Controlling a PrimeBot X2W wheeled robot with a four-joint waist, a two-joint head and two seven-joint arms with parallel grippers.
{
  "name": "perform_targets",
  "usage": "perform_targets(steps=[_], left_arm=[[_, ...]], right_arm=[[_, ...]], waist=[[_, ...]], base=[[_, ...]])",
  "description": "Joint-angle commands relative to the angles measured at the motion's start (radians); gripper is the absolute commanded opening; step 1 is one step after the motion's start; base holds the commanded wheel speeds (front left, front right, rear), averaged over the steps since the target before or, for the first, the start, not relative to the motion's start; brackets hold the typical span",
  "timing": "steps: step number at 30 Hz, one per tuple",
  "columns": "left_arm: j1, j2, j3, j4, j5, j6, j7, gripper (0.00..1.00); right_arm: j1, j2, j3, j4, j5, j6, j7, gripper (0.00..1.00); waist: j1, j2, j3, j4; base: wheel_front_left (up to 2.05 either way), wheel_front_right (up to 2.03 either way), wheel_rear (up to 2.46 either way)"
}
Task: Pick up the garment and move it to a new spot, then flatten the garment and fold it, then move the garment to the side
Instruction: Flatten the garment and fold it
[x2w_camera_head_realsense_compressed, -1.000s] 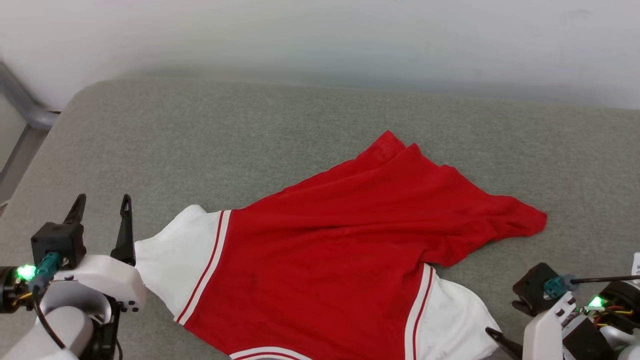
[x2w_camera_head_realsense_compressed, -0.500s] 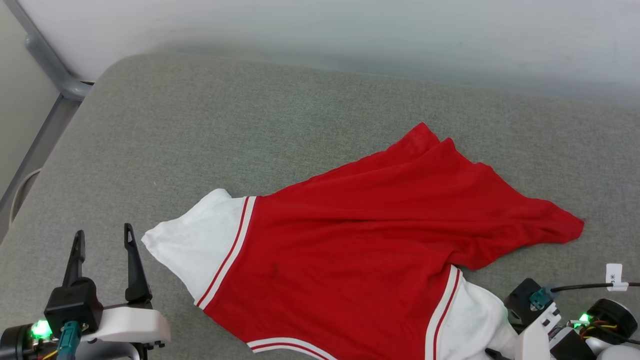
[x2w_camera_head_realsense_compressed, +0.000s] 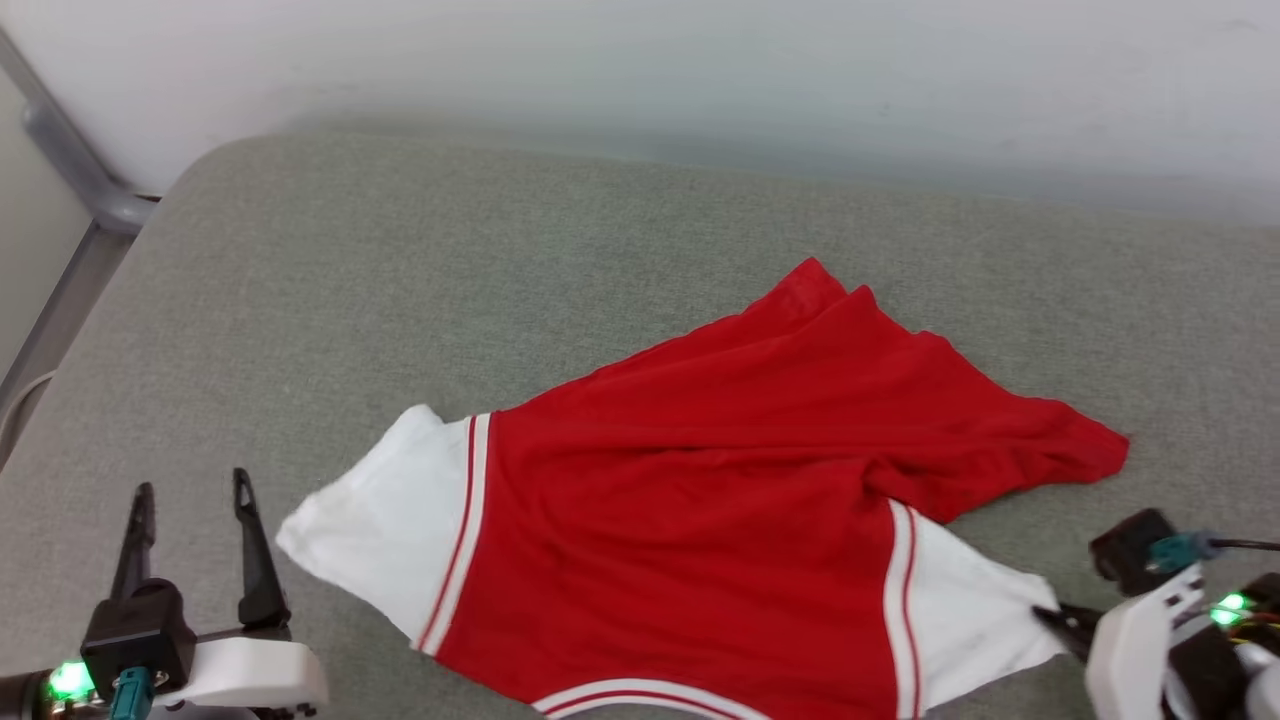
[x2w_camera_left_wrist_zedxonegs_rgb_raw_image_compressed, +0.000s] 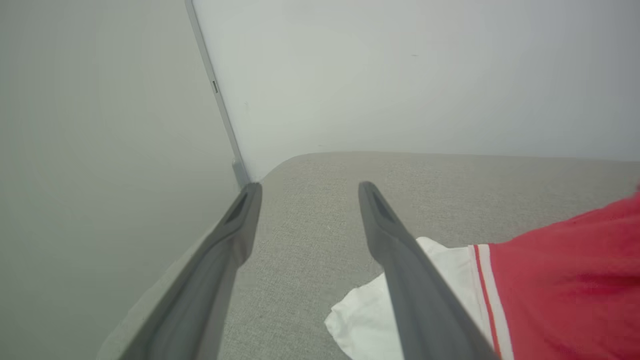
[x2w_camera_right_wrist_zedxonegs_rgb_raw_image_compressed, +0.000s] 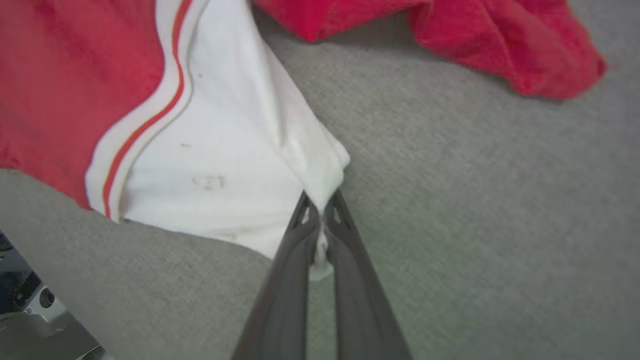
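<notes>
Garment lies rumpled on the near middle of the surface, no lettering showing, hem bunched far right. Right end effector clamped tight on the right sleeve tip; left end effector wide, empty, just beside the left sleeve. Judged: flattening step in hand; next, left must grip its sleeve, then both draw apart. Surface grey, padded; pale wall behind, metal rail far left.

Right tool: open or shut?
Shut on the garment: the right tool pinches the white sleeve's corner, cloth bunched between its closed tips.
</notes>
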Motion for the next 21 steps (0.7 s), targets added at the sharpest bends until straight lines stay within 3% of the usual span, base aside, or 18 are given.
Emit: perform_targets(steps=[1,7,13,16,21], left_arm=[[0.011,-0.006,0.004,0.004,0.011,-0.01,-0.004,1.0],[-0.007,-0.012,0.029,0.029,0.041,-0.064,-0.004,1.0],[-0.053,0.017,0.026,0.088,0.045,-0.15,-0.003,1.0],[-0.086,0.047,0.01,0.135,0.03,-0.206,0.004,1.0],[-0.151,0.104,-0.033,0.172,-0.018,-0.328,0.139,1.0]], right_arm=[[0.023,-0.011,-0.026,0.006,0.0,-0.002,-0.002,0.0],[0.094,-0.038,-0.183,0.048,0.024,-0.002,0.006,0.0],[0.152,-0.032,-0.287,0.11,0.024,-0.002,-0.002,0.0],[0.163,-0.015,-0.298,0.112,0.021,-0.002,-0.008,0.0],[0.166,0.004,-0.298,0.103,0.014,-0.002,-0.011,0.0]], waist=[[0.0,0.0,-0.008,-0.01],[0.0,0.0,-0.021,-0.033],[0.0,0.0,-0.031,-0.046],[0.0,0.0,-0.035,-0.053],[0.0,0.0,-0.043,-0.06]], base=[[0.0,0.0,0.0],[0.0,0.0,0.0],[0.0,0.0,0.0],[0.0,0.0,0.0],[0.0,0.0,0.0]])
